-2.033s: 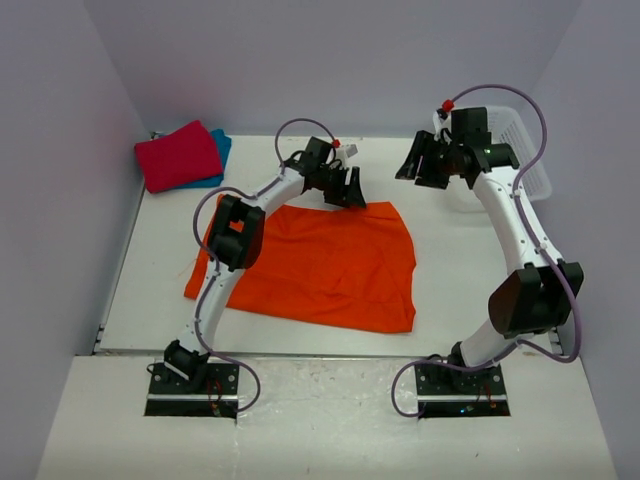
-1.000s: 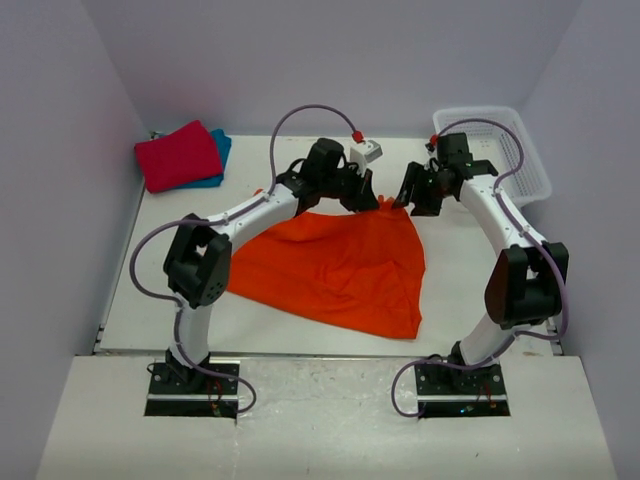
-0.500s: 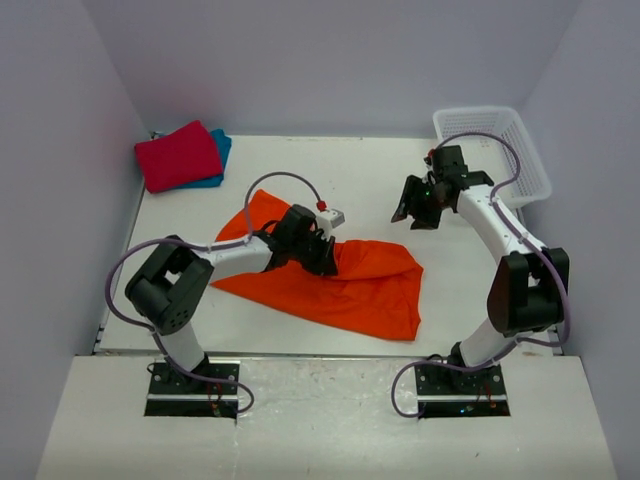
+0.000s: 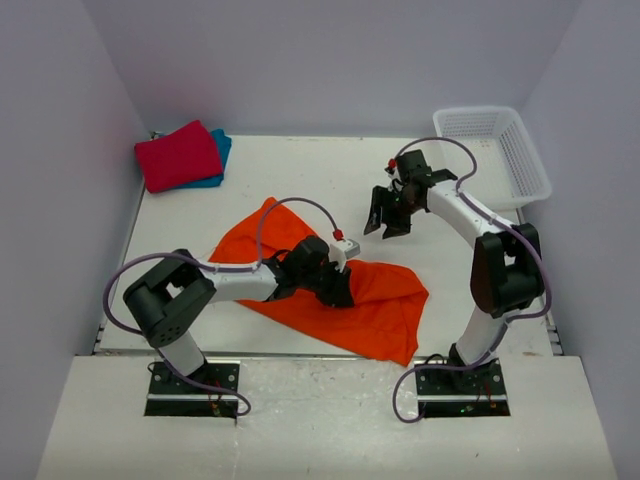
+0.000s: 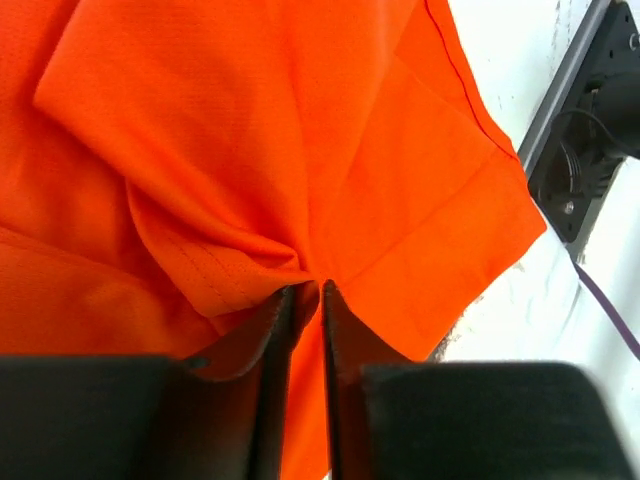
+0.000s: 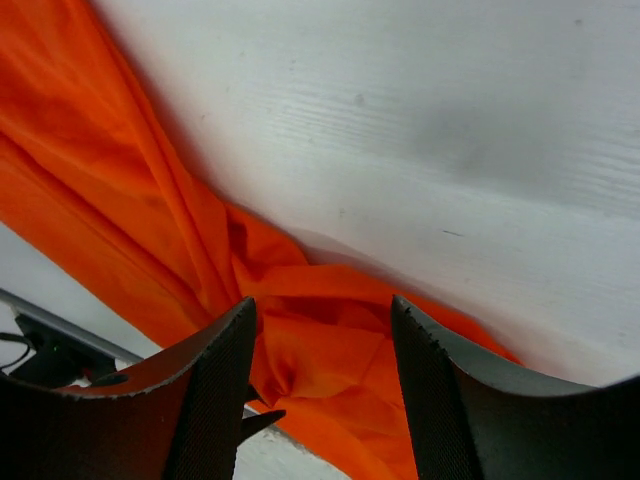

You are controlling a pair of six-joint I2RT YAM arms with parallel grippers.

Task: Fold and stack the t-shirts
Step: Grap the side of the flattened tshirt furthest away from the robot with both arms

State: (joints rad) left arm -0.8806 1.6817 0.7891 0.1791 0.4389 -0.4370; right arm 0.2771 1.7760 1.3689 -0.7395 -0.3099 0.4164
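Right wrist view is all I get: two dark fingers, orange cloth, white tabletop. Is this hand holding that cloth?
Observer: No. From the top camera the right gripper hangs open over bare table, just beyond the far edge of the orange t-shirt, with nothing between its fingers.
Operator: Then what grips the shirt?
Observer: The left gripper, low over the middle of the shirt. Its own camera shows the fingers almost together, with folds of cloth gathered at their tips.
Operator: Any other shirts around?
Observer: Yes. A red t-shirt lies folded on a teal t-shirt at the far left corner, and a white basket stands at the far right.
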